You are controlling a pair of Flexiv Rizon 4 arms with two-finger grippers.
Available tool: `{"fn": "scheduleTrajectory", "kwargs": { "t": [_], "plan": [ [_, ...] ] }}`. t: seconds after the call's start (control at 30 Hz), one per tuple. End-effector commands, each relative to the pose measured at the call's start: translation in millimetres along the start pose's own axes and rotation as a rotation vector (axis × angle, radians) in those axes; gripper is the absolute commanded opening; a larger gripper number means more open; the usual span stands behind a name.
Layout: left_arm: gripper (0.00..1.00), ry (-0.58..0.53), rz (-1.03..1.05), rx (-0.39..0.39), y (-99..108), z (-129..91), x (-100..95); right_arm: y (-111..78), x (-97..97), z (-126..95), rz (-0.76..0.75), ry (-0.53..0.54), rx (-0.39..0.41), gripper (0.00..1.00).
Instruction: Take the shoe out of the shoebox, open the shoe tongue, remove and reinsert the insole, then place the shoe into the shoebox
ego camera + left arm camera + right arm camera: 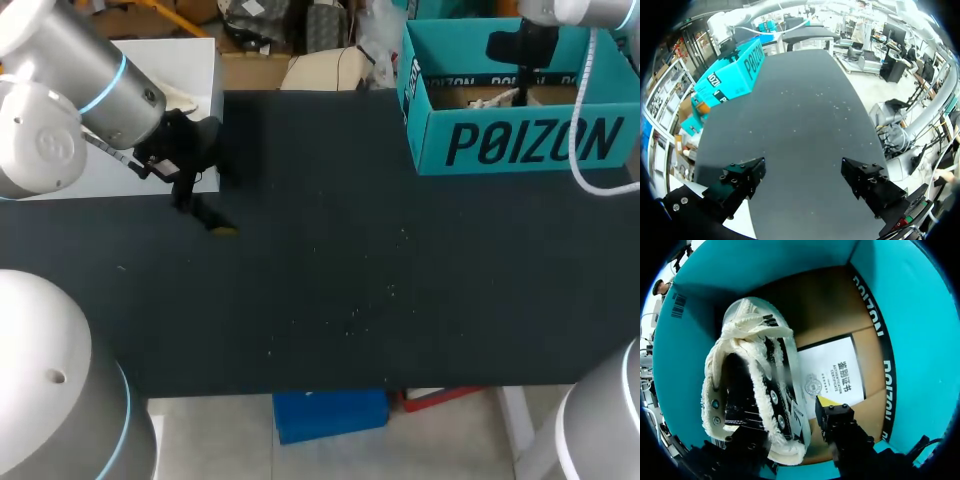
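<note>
1. Right gripper [790, 412] is down inside the box [765, 270], opening around one side wall of the shoe [752, 335]. One finger sits inside the shoe's opening, mostly hidden by the trim. The other finger [835, 417], yellow-tipped, stands just clear of the outside of that wall. The fingers stand moderately apart, with only the wall between them.
2. The shoe rests on the box floor with its opening facing up at the gripper. Its heel end is under the gripper and its toe points away, ahead of the fingers.
3. The shoe has a pale cream upper with thick, fleecy trim around the opening and along the lace rows. Metal eyelets sit on dark strips, and the toe cap is rounded and smooth.
4. The box has teal card walls with black print and a brown cardboard floor. A white printed card [832, 377] lies flat on that floor, just beside the shoe and ahead of the outer finger.
5. From the head view, the box stands open-topped at the far right of the table [350, 290], and the right arm comes down into it.
6. Left gripper [805, 180] hangs over the far left of the table at the near edge of a white board [190, 65], well apart from the box. Its fingers are spread wide and hold nothing.
7. The table is matte black and flecked with pale specks.
</note>
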State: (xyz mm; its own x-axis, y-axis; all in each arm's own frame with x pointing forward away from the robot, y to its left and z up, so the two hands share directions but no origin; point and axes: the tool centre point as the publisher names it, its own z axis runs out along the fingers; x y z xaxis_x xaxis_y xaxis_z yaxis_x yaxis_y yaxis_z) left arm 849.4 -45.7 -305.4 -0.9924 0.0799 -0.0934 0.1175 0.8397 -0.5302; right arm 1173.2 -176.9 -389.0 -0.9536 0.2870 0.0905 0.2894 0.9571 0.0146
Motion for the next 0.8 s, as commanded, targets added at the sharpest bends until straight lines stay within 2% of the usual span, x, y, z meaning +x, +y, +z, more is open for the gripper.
{"fn": "scheduleTrajectory", "kwargs": {
  "t": [0.03,0.07,0.27,0.47,0.67,0.8],
  "plan": [
    [1.00,-0.003,0.002,0.001,1,1,0.6,-0.5,-1.3,-16,0.008,-0.019,0.006,0.96],
    [1.00,-0.003,0.002,0.001,1,1,0.6,-0.5,-1.6,-20,0.014,-0.028,0.012,1.00],
    [1.00,-0.003,0.002,0.001,1,1,0.6,0.4,1.8,-54,0.036,-0.073,0.030,1.00],
    [1.00,-0.003,0.002,0.001,1,1,0.6,3.6,15.6,-95,0.097,-0.142,0.058,1.00],
    [1.00,-0.003,0.002,0.001,1,1,0.6,16.9,46.9,-136,0.143,-0.238,0.087,1.00],
    [1.00,-0.003,0.002,0.001,1,1,0.6,32.9,78.1,-157,0.154,-0.315,0.081,1.00]
  ]
}}
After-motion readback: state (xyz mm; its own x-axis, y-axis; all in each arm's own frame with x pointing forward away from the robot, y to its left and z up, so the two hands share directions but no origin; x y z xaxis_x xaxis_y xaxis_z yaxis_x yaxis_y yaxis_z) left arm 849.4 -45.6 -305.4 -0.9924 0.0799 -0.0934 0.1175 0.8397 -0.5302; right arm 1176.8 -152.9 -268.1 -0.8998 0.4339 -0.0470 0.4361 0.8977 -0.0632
